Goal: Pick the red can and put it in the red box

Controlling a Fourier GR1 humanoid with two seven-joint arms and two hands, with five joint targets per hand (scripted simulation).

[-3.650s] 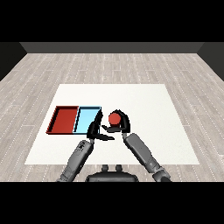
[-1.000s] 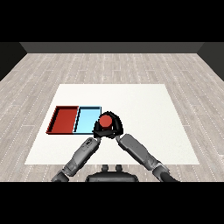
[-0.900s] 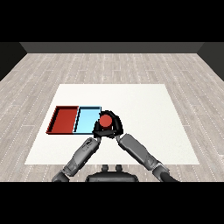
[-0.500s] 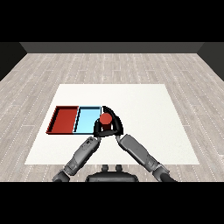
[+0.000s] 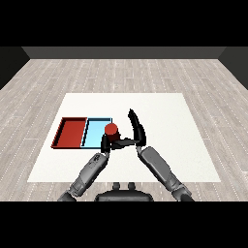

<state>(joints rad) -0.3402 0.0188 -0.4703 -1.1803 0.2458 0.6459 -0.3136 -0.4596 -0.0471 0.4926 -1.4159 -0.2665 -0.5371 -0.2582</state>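
Note:
The red can stands upright at the right edge of the light blue tray. My left hand is at the can's lower left side, with its fingers curled round the can's base. My right hand is just right of the can. Its fingers are straight and point up and away, and only its thumb reaches left toward the can's base. The red tray lies directly left of the blue one, with nothing in it.
Both trays sit side by side on the left half of the white table. Both forearms come in from the lower edge and meet near the table's front middle.
The can has travelled left from the right of the blue tray to its right edge. The right hand's fingers have opened off the can, and the left hand has closed on it.

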